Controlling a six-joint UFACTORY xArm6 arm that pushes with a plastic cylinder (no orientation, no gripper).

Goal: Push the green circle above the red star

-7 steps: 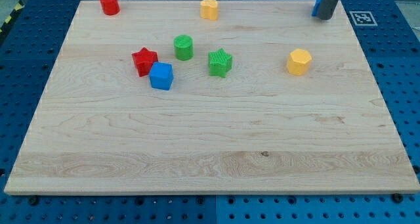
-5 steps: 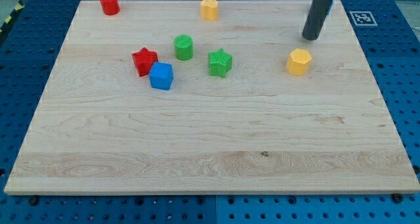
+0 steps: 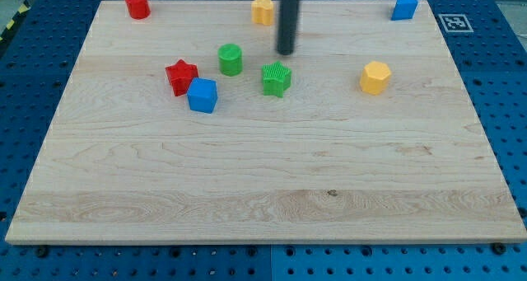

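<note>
Green circle [image 3: 230, 59] sits just right of and slightly farther back than the red star [image 3: 181, 76], near it but apart, neither having shifted over the last moments. The blue cube [image 3: 202, 95] touches the star's near-right side, and a green star [image 3: 277, 78] lies just right of the circle. What has changed is my tip [image 3: 286, 52]: it has swept leftward from the far right corner, uncovering a blue block [image 3: 403, 6] there, and now stands just beyond the green star, to the right of the circle with a clear gap between. There is no claw on this rod, so nothing to spread or pinch. I judge the approach nearly done; the circle needs a push leftward and a little farther back. Yellow blocks [image 3: 263, 11] [image 3: 375, 77] and a red cylinder [image 3: 137, 3] lie well apart.
</note>
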